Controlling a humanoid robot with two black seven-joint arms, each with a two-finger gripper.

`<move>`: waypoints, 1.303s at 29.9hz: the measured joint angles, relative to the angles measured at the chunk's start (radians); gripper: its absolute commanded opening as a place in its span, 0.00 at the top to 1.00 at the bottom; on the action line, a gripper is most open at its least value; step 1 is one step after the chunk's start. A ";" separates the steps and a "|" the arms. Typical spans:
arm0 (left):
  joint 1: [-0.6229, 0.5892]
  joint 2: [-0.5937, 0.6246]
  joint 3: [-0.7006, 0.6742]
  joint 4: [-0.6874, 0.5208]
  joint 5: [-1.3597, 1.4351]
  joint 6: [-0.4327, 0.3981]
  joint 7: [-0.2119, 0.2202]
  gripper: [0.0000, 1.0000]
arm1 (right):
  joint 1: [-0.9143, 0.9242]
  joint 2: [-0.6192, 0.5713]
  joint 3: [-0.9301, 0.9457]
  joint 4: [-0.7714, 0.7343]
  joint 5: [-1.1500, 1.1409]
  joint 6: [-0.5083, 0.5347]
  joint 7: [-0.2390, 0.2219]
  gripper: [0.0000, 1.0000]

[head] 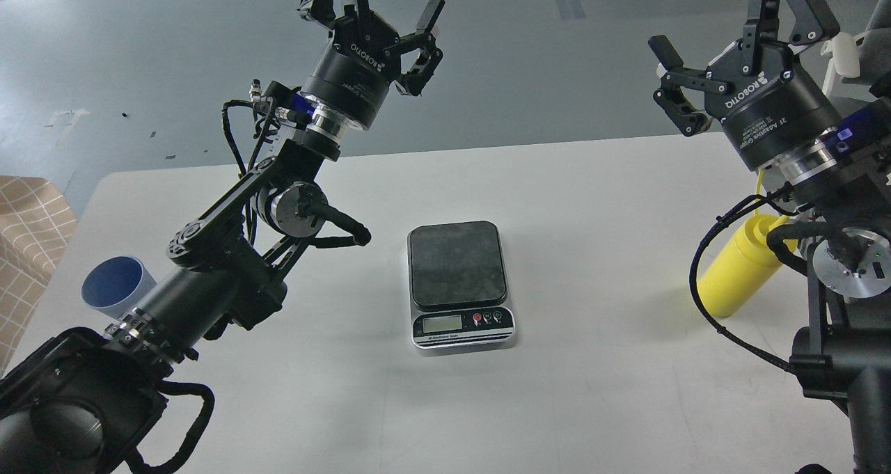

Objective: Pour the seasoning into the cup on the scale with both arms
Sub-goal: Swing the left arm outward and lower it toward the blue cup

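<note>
The scale (pixel 461 286) sits in the middle of the white table (pixel 592 390), its dark plate bare. The blue cup (pixel 115 286) stands at the table's left edge, partly hidden behind my left arm. The yellow seasoning bottle (pixel 739 266) stands at the right, its top hidden behind my right arm. My left gripper (pixel 372 4) is open and empty, raised high beyond the table's far edge. My right gripper (pixel 731 8) is open and empty, raised high at the upper right.
A beige checked cloth (pixel 28 230) lies off the table's left side. Grey floor lies beyond the far edge. Black cables hang from both arms.
</note>
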 measured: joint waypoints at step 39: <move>-0.077 0.237 0.003 -0.019 0.394 -0.103 0.000 0.02 | -0.011 0.000 0.000 -0.004 0.000 -0.009 -0.002 0.00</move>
